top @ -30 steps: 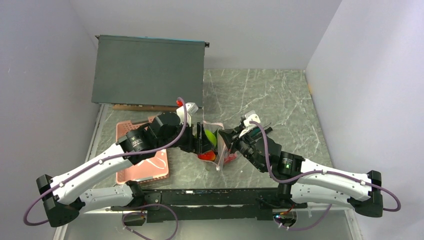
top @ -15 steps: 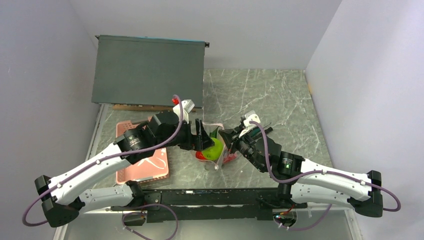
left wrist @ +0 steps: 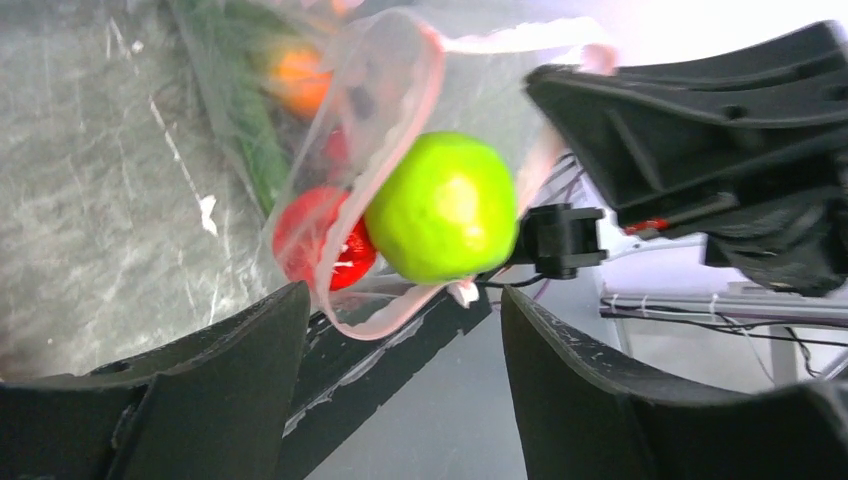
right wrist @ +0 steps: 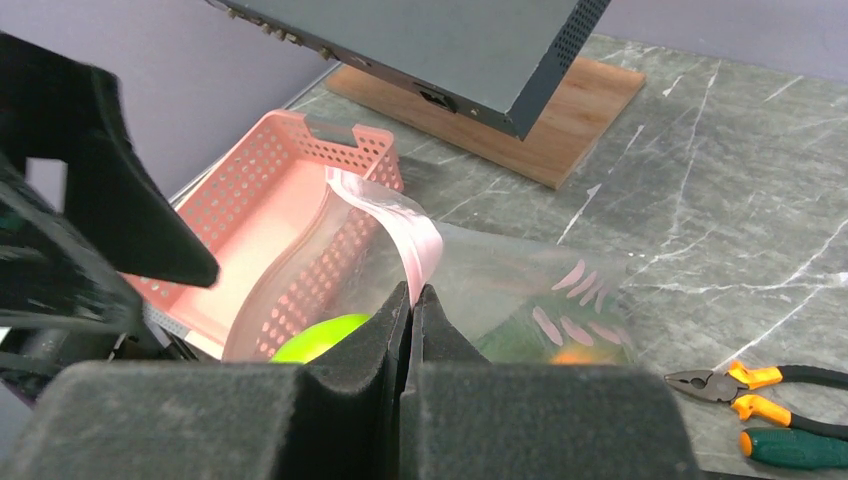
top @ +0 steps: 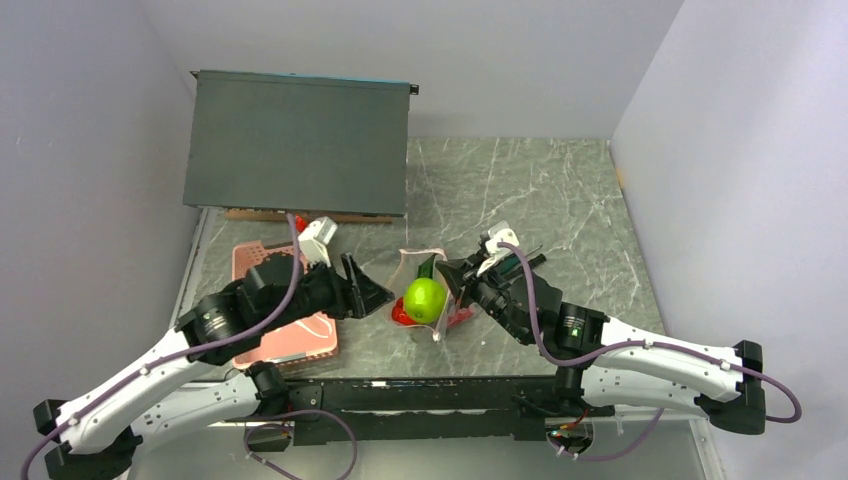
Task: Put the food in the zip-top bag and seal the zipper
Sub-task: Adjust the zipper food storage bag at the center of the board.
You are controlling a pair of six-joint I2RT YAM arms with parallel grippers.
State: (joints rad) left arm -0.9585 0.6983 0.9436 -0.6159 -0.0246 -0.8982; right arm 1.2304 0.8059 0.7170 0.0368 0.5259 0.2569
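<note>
The round green apple [top: 424, 299] sits right in the mouth of the clear floppy zip-top bag [left wrist: 395, 70], and it looks only partly in. The bag is on the grey marbled table [top: 520, 200], between the two arms. A red-orange round fruit [left wrist: 320, 238] and some long green pods are deeper inside. The right gripper [right wrist: 410, 300] is pressed tight on the bag's mouth edge, pinching the thin pale pink zipper strip [right wrist: 405, 235] and holding that side up. The left gripper [top: 372, 290] is spread wide with nothing in it, a little way off from the bag and over the edge of the pink slotted basket [top: 250, 255]. The big worry is the apple. It is round and the bag is soft, so if the right gripper tugs or lets the edge sag, the apple could roll out onto the table. If the zipper is pushed shut with the apple in the mouth, the strip will bump on the apple and not close. The bag is held on one side only, so a push from the left could fold the mouth shut or slide the whole bag away.
</note>
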